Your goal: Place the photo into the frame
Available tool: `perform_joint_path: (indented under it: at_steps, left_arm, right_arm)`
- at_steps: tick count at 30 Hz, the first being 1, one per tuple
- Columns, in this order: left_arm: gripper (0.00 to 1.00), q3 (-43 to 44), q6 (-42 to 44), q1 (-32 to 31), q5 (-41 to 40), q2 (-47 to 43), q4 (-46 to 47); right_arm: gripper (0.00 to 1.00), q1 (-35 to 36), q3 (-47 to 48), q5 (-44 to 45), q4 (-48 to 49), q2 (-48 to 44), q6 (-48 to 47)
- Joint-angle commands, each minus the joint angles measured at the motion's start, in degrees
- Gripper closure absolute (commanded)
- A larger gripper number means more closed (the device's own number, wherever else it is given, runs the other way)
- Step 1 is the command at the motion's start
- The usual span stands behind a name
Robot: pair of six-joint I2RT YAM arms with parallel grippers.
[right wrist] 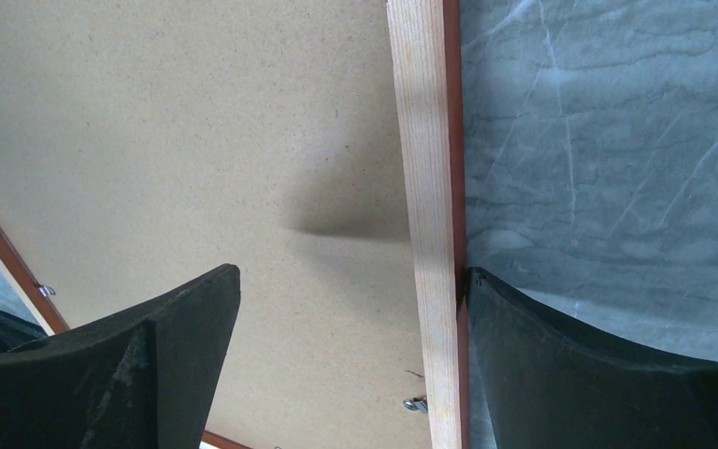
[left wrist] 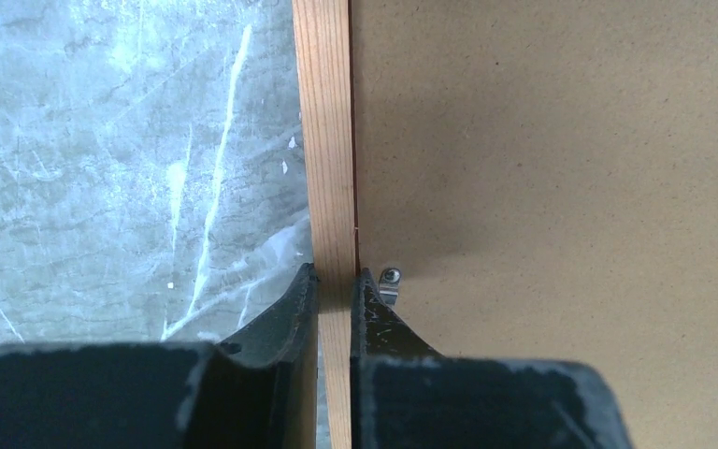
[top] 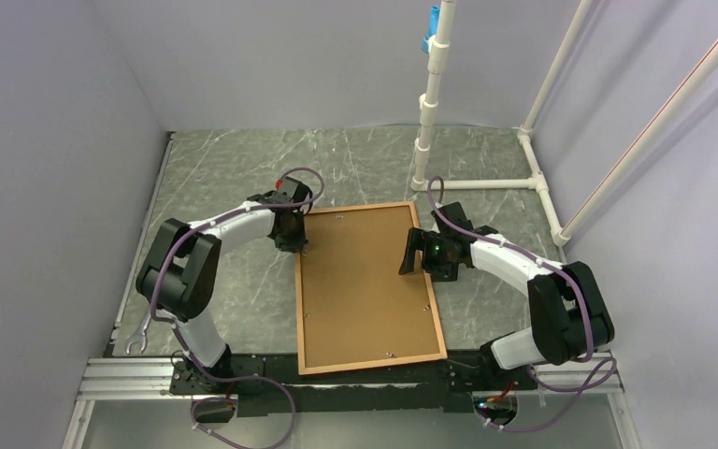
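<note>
White-and-black arms (top: 243, 223), purple cables (top: 304, 169)

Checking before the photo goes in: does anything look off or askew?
The frame lies back-up with the brown backing board in it, skewed against the table edge, its near end over the arms' black base rail. No photo is in view anywhere.

**Right gripper** (right wrist: 351, 273): two black fingers at the lower edge, jaws spread wide. One finger hangs over the board. The tip of the other touches the outer side of the upright frame rail.

**Frame** (right wrist: 427, 187): pale wood rail with a red-brown outer edge, running top to bottom right of centre. A second rail crosses the lower left corner.

**Backing board** (right wrist: 196, 140): plain tan fibreboard lying inside the rails, with a soft shadow beside the upright rail.

**Metal clips** (right wrist: 415, 404): one by the upright rail at the bottom, one by the lower-left rail.

**Tabletop** (right wrist: 617, 140): grey-green, marble-veined, right of the frame.
</note>
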Motion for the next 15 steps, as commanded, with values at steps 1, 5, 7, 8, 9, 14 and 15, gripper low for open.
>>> perform_joint_path:
  at_steps: [1, 5, 7, 8, 9, 14, 15]
  left_arm:
    - [0.93, -1.69, 1.43, -0.70, 1.66, -1.21, 0.55]
    - [0.75, -1.73, 0.66, -0.74, 2.30, -3.25, 0.21]
    - [0.57, -1.93, -0.16, -0.69, 1.74, -4.96, -0.15]
    - [0.50, -1.92, -0.48, -0.76, 1.50, -5.86, -0.54]
    - [0.44, -1.87, -0.79, -0.74, 1.17, -6.69, -0.97]
    - [0.37, -0.72, -1.91, -0.76, -0.20, -9.85, -4.04]
    - [0.37, -1.00, -1.97, -0.89, -0.08, -10.44, -3.93]
  right_arm:
    - [0.08, 0.14, 0.72, -0.64, 1.23, -0.06, 0.11]
    - [0.08, 0.10, 0.87, -0.47, 0.87, -0.58, 0.11]
    - [0.08, 0.11, 0.85, -0.48, 0.68, -0.88, 0.02]
    - [0.08, 0.04, 0.85, -0.48, 0.64, -1.05, 0.02]
    - [0.08, 0.13, 0.85, -0.54, 0.53, -1.11, -0.05]
    - [0.08, 0.14, 0.72, -0.35, 0.28, -1.37, -0.27]
    - [0.08, 0.09, 0.72, -0.31, 0.28, -1.38, -0.29]
